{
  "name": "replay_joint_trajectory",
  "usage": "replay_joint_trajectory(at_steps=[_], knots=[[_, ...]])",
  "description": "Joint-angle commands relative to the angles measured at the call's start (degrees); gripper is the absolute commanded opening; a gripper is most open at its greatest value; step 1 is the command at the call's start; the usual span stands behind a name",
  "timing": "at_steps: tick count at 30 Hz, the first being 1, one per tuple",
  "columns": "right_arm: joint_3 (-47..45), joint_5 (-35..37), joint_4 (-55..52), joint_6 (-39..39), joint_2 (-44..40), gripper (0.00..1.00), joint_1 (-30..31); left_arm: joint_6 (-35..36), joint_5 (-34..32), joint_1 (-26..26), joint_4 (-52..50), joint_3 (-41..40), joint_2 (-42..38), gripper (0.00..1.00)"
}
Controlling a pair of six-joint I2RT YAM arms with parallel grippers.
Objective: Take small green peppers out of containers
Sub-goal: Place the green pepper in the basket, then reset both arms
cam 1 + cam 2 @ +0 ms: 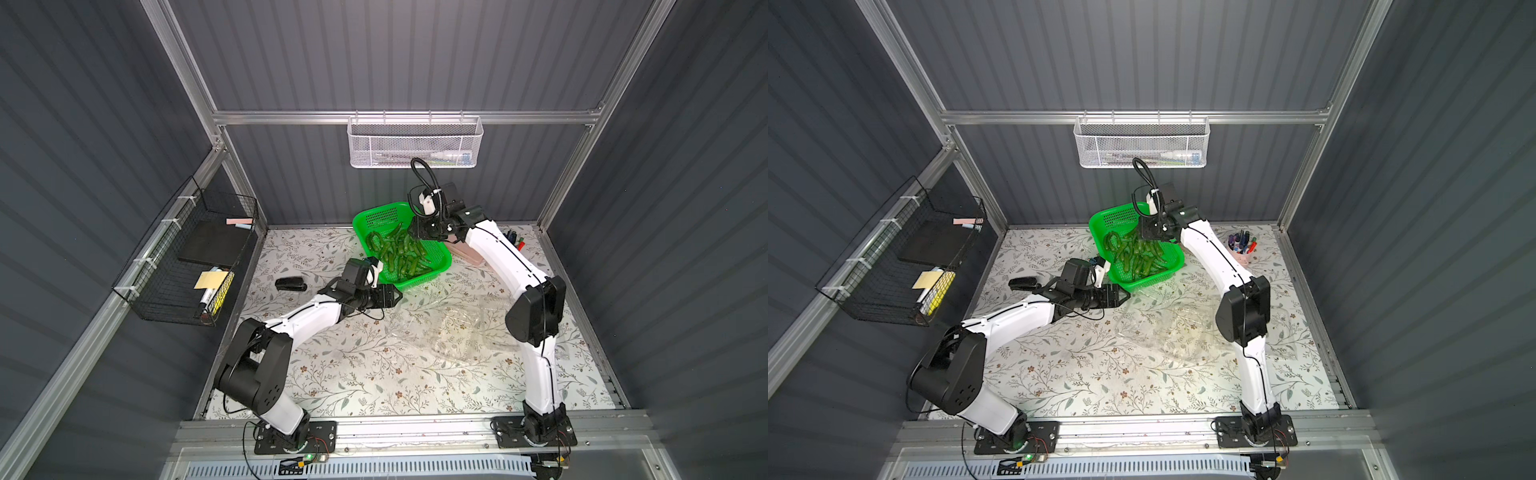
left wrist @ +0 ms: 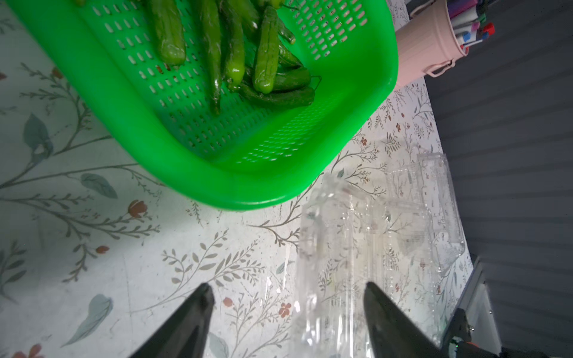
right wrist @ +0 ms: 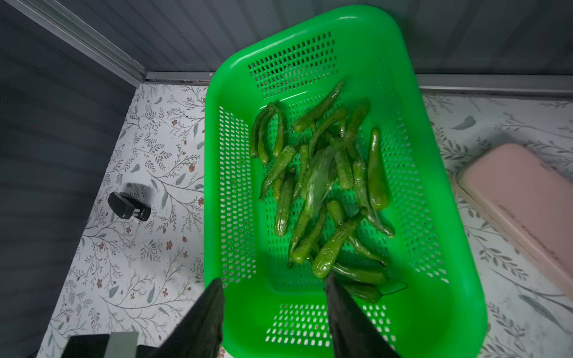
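Observation:
Several small green peppers lie heaped in a bright green perforated basket at the back of the table. My right gripper hangs open over the basket with nothing between its fingers. One blurred pepper shows below it, above the heap. The clear clamshell containers lie on the table in front of the basket, and no pepper shows in them. My left gripper is open at the near container's edge.
A pink bucket of pens stands right of the basket. A black stapler lies to its left. A black wire basket and a white mesh one hang on the walls.

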Motion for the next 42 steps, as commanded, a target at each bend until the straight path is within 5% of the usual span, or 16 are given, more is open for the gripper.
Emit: replay_joint_trajectory(at_steps=[1,6,11,12,13,14,18,21,24,29,33,36,42], knots=[[-12.5,1.8,3.0,0.6,-8.1,0.58,-0.2,-0.3,-5.4,-0.1,-1.1,2.0,-5.6,0.98],[-38.5,12.0,20.8,4.1,-25.1,0.61,-1.7,-2.7,-20.8,-0.1,-1.9,-0.7,-13.8,0.99],[-60.0,32.6,29.0,5.3,-40.0,0.68,-5.5,-8.2,-42.8,-0.1,-4.7,-5.4,-21.9,0.99],[-63.4,35.5,31.0,4.8,-42.6,0.71,-6.3,-8.2,-46.6,-0.1,-5.1,-6.2,-22.8,0.99],[-67.7,38.9,35.3,1.1,-45.5,0.98,-6.6,-8.4,-51.2,-0.1,-5.3,-7.3,-23.5,0.99],[-72.6,42.4,41.0,-2.7,-47.9,0.99,-6.8,-7.9,-55.6,-0.1,-4.3,-8.7,-24.3,0.99],[-84.2,45.9,55.8,-14.0,-50.8,0.99,-9.4,-2.4,-70.0,0.0,-0.3,-11.4,-22.5,0.99],[-85.8,45.9,55.6,-12.5,-47.7,0.99,-12.7,2.0,-79.7,0.1,2.9,-10.6,-15.5,0.99],[-91.5,43.0,67.5,-12.7,-44.9,0.99,-14.7,6.7,-85.3,0.2,10.5,-10.3,-7.8,0.99],[-98.7,38.0,83.9,-19.5,-40.8,0.99,-15.5,17.0,-81.5,0.7,35.6,-18.1,-1.5,0.99],[-98.6,30.4,81.4,-22.4,-41.5,0.99,-16.5,25.0,-73.1,1.6,50.7,-23.1,-0.7,0.99],[-100.7,27.7,91.5,-23.0,-37.0,0.99,-19.5,26.8,-67.1,3.8,55.2,-23.7,-0.1,0.99],[-98.1,20.0,86.6,-17.9,-34.5,0.99,-25.0,30.1,-56.2,7.1,58.0,-20.8,4.0,0.99]])
